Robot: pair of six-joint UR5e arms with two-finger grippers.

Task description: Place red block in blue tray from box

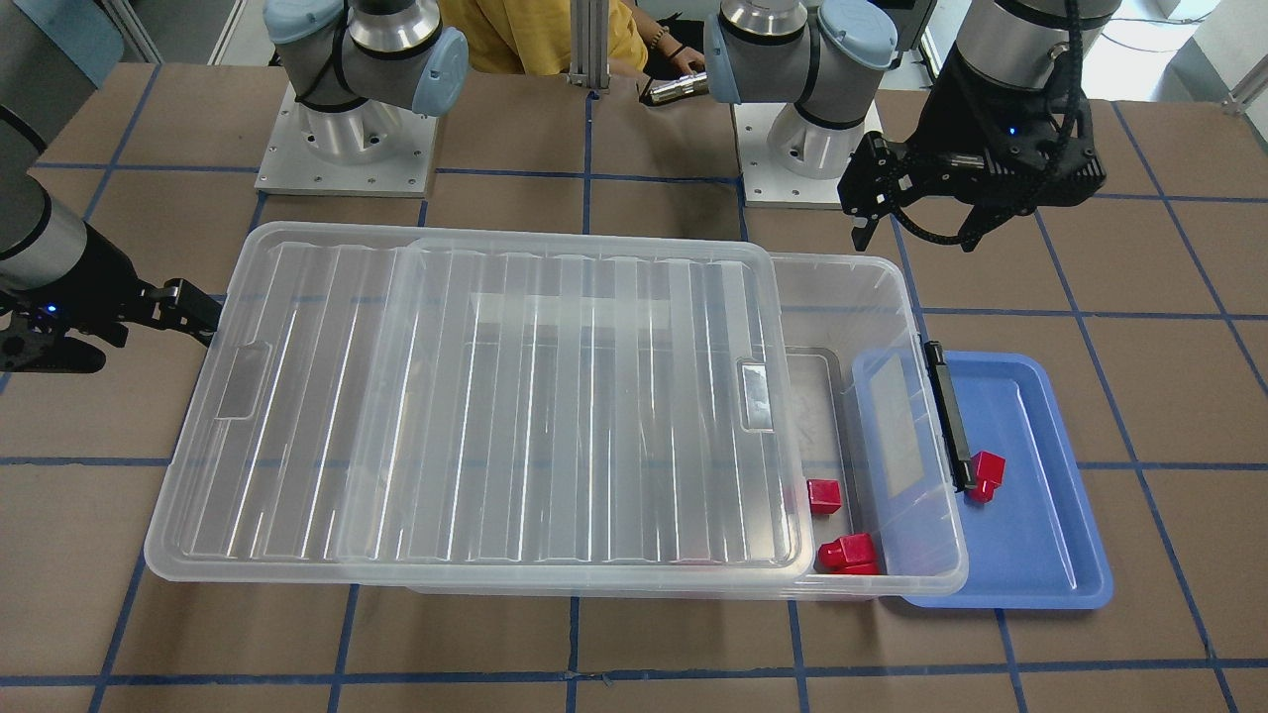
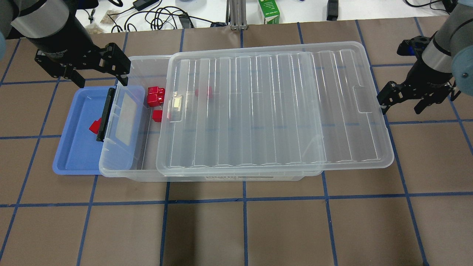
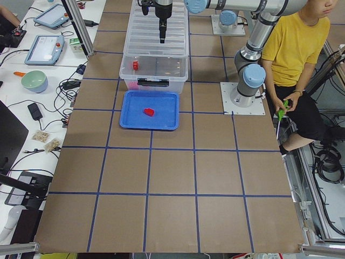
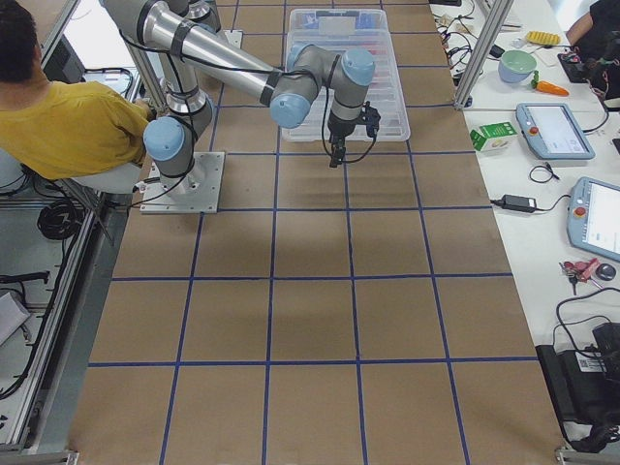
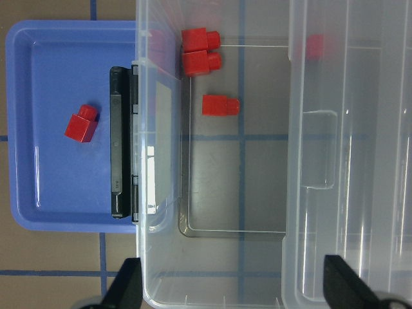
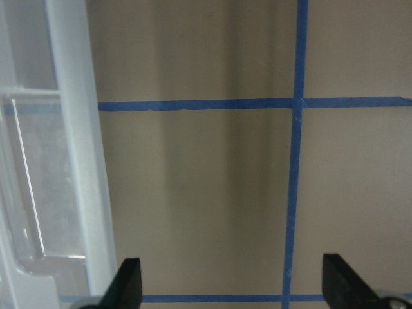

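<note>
The clear box (image 2: 133, 155) has its ribbed lid (image 2: 273, 111) slid toward my right, so its left end is uncovered. The blue tray (image 2: 75, 147) lies partly under that end, by the black latch (image 2: 104, 114). One red block (image 2: 95, 126) lies in the tray; it also shows in the left wrist view (image 5: 81, 123). Several red blocks (image 2: 155, 95) lie in the box's open end, and one (image 2: 204, 92) shows through the lid. My left gripper (image 2: 101, 79) hangs open and empty high above that end. My right gripper (image 2: 401, 107) is open and empty beside the lid's right edge.
A green carton (image 2: 269, 11) and cables lie along the table's far edge. A person in yellow (image 3: 302, 59) sits behind the arm bases. The right wrist view shows bare brown table with blue tape lines (image 6: 296, 161).
</note>
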